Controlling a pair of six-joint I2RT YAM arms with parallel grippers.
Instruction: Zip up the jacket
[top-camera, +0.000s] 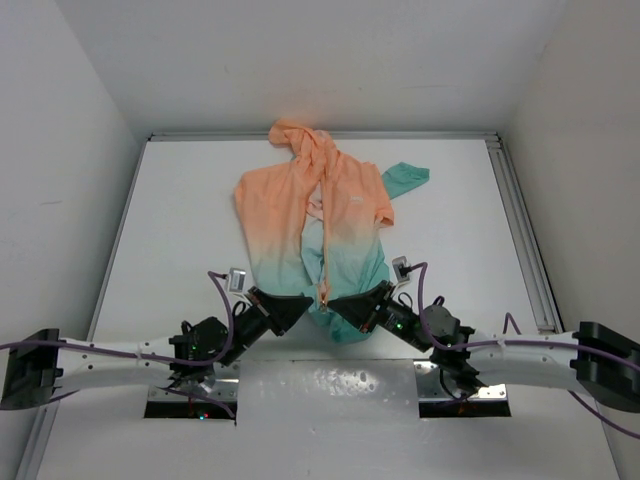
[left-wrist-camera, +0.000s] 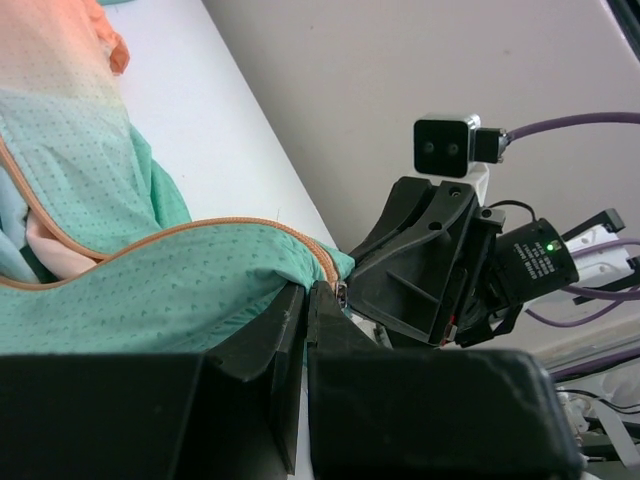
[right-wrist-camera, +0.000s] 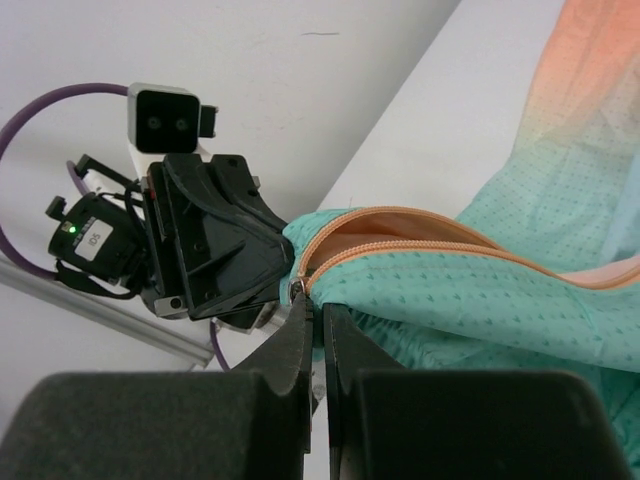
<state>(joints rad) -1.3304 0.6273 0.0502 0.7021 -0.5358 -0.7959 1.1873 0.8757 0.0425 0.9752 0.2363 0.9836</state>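
Note:
The jacket (top-camera: 320, 210) lies flat on the white table, peach hood at the far end, teal hem toward the arms. Its orange front zipper (top-camera: 322, 250) stands open, with the small metal slider (right-wrist-camera: 297, 290) at the bottom of the hem. My left gripper (top-camera: 300, 305) and right gripper (top-camera: 338, 305) meet tip to tip at that hem corner. In the left wrist view the left gripper (left-wrist-camera: 306, 296) is shut on teal hem fabric just beside the slider (left-wrist-camera: 341, 293). In the right wrist view the right gripper (right-wrist-camera: 318, 312) is shut on the hem just below the slider.
White walls enclose the table on the left, far and right sides. A metal rail (top-camera: 522, 230) runs along the right edge. One teal cuff (top-camera: 408, 177) sticks out to the jacket's right. Each arm's wrist camera (top-camera: 238, 279) sits close behind the hem.

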